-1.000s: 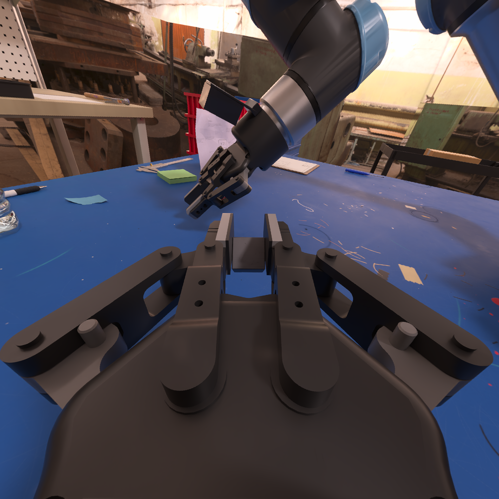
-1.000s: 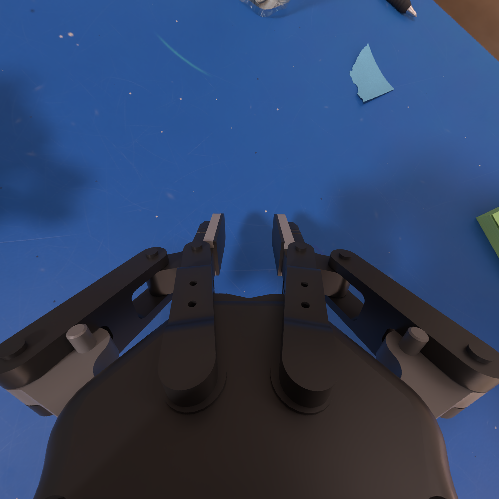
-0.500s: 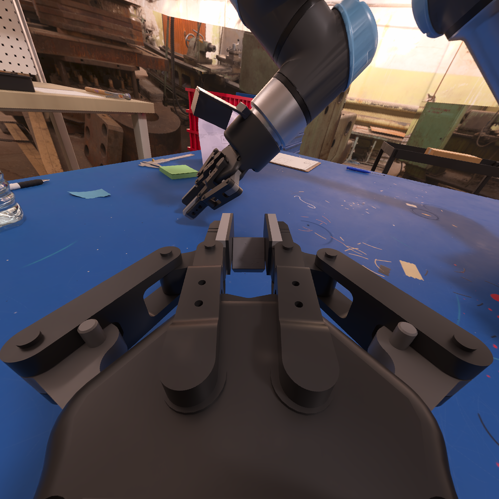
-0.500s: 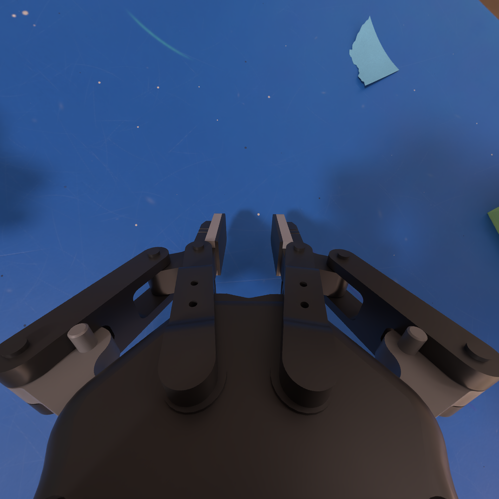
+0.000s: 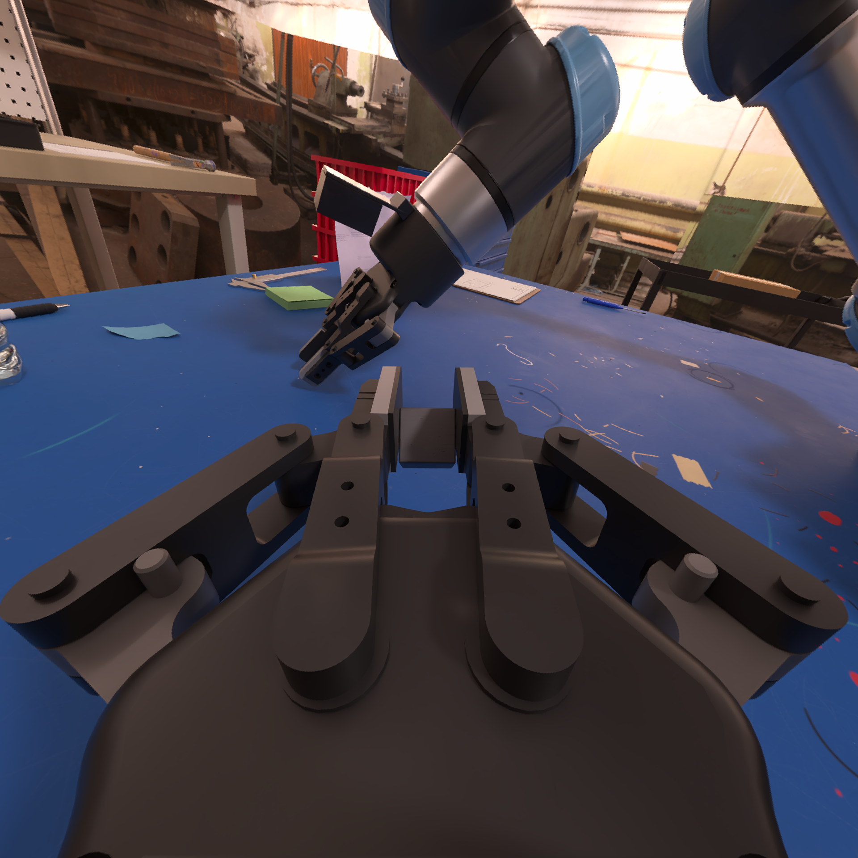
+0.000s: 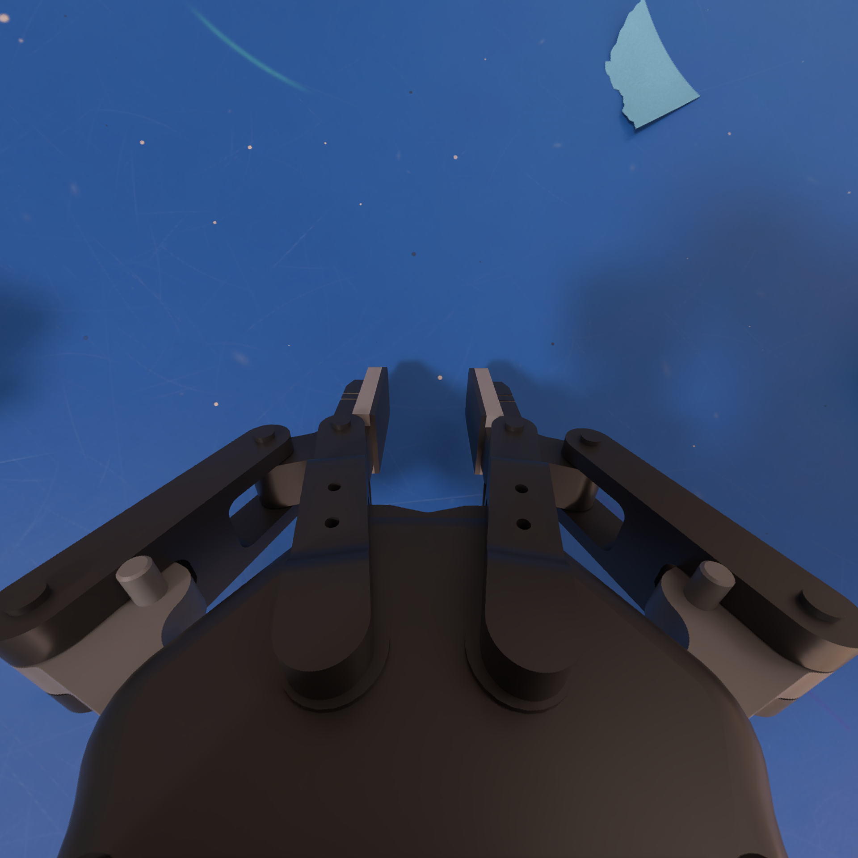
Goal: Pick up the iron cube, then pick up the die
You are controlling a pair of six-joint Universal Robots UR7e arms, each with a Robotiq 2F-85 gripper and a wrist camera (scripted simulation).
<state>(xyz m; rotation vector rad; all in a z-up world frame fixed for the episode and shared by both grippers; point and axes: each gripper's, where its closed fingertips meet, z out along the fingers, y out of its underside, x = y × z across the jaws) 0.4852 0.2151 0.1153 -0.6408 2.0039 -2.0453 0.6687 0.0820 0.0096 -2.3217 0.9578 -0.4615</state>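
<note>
Clamping the dark iron cube (image 5: pixel 427 436) between its pads, the left gripper (image 5: pixel 427 394) holds it clear of the blue table (image 5: pixel 139 441). Beyond it the right gripper (image 5: pixel 320 369) tilts down with its tips at or just above the table (contact is hard to judge); in its own view its fingers (image 6: pixel 373 413) stand apart with nothing between them. A paper scrap (image 6: pixel 647 74) lies toward the far edge, a green pad (image 5: pixel 299 296) farther back. No die shows in either view.
</note>
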